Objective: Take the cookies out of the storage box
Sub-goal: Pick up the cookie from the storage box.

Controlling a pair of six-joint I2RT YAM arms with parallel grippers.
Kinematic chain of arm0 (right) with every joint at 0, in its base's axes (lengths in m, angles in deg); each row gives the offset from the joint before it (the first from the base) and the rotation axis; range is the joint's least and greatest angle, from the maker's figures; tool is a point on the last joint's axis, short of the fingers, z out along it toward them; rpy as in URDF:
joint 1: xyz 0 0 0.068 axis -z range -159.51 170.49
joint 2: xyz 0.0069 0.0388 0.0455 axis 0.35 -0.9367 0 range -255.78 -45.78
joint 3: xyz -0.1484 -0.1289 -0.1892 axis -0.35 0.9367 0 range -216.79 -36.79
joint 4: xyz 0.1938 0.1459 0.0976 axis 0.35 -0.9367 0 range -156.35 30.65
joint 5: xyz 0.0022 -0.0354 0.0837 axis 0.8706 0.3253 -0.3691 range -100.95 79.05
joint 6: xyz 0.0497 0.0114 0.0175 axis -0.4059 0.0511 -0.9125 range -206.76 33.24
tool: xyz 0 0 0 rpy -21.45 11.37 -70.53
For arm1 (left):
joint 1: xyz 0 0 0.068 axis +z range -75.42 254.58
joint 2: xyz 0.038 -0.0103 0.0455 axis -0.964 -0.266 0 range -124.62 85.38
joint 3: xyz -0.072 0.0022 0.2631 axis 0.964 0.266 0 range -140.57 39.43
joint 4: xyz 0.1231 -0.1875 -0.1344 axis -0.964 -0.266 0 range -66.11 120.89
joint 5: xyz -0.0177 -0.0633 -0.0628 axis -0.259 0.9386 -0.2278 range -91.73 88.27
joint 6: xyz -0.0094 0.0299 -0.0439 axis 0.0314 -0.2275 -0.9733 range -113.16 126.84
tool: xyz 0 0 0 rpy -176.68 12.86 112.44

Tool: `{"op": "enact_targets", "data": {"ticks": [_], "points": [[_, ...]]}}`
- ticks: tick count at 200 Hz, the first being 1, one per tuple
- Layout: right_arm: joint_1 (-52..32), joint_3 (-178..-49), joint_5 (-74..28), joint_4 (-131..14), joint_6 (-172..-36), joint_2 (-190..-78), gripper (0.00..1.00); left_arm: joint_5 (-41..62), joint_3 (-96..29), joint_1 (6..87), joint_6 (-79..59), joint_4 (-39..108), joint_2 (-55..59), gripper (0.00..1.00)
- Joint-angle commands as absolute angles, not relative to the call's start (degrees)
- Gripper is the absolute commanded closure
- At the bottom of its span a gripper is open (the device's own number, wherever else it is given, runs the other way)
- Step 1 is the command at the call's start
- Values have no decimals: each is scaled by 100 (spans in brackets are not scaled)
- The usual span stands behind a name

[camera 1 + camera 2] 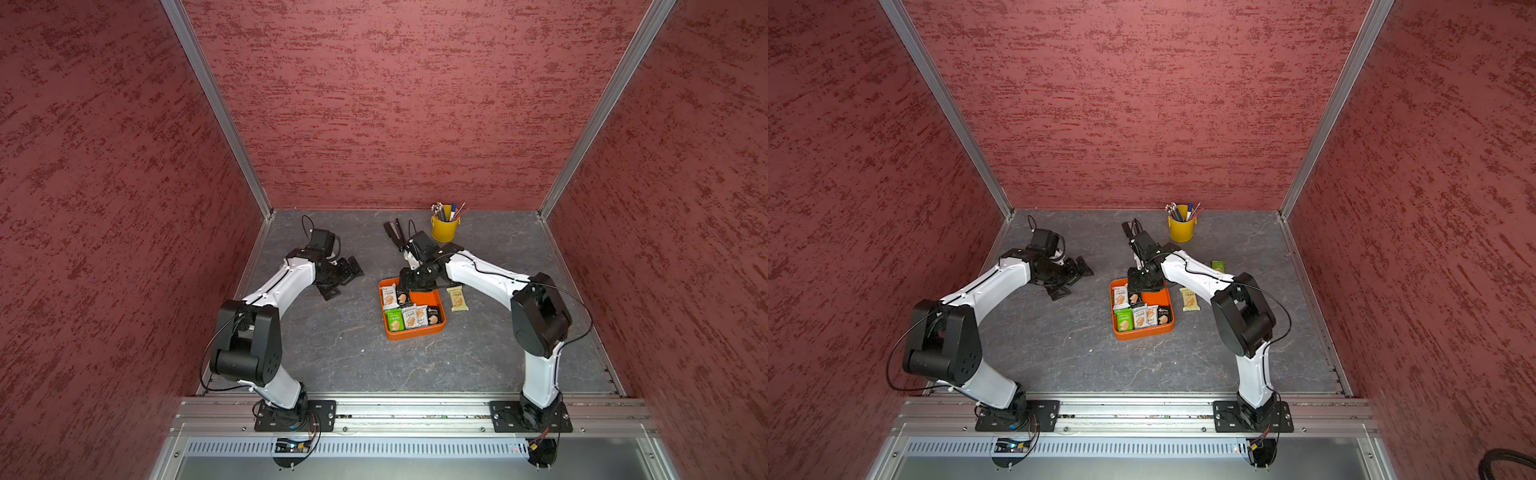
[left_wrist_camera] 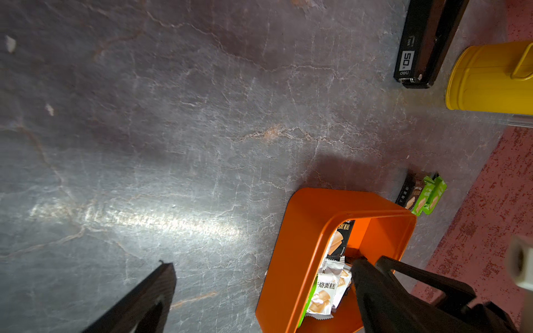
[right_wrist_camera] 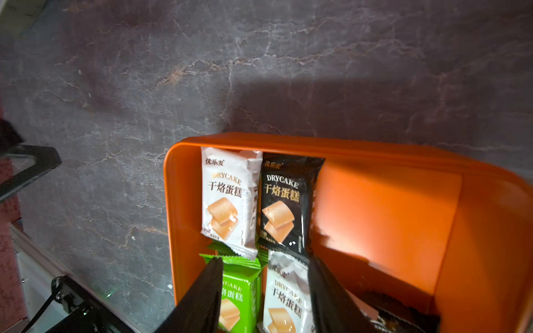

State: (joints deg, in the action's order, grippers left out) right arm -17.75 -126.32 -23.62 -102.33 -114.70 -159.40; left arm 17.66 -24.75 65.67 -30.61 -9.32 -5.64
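The orange storage box [image 1: 415, 334] [image 1: 1144, 334] sits mid-table and holds several cookies [image 1: 409, 316] in white, black and green wrappers. My right gripper [image 3: 265, 259] [image 1: 415, 284] hovers over the box, jaws partly apart and holding nothing. A green packet [image 3: 239, 294] and a white packet [image 3: 285, 294] show between its fingers. Beyond them a white packet [image 3: 227, 199] and a black packet [image 3: 284, 201] lie against the box wall [image 3: 317, 141]. A pale yellow packet [image 1: 458, 300] lies on the table right of the box. My left gripper [image 1: 347, 278] [image 2: 262, 263] stands wide open left of the box, empty.
A yellow pen bucket [image 1: 444, 227] [image 2: 490, 80] and a black stapler [image 1: 395, 235] [image 2: 424, 43] stand behind the box. A black packet and green packets [image 2: 421, 196] lie on the table past the box's far side. Red walls close in three sides.
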Motion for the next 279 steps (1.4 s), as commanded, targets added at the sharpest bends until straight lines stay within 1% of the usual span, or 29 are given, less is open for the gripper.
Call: {"op": "enact_targets", "data": {"ticks": [1, 45, 148, 179, 231, 258, 279], "points": [[-1891, -12982, -1794, -10525, -11511, -16157, 47, 1831, -2367, 6693, -2868, -1016, -336, 0], [-1994, -13361, -1346, -10847, -11453, -16618, 46, 1866, -2264, 6855, -2784, -1099, -178, 0], [-2091, -13810, -1320, -10973, -11313, -17209, 44, 1833, -2165, 7037, -2742, -1242, 51, 0], [-2100, -13847, -1145, -11086, -11339, -17272, 44, 1822, -2105, 7053, -2766, -1240, 118, 0], [-2095, -13865, -463, -11437, -11331, -17253, 44, 1831, -2089, 7054, -2779, -1244, 142, 0], [-2095, -13897, -544, -11419, -11321, -17209, 44, 1844, -2095, 7054, -2779, -1238, 127, 0], [-2093, -13966, -708, -11434, -11348, -17205, 41, 1857, -2095, 7054, -2779, -1236, 120, 0]]}}
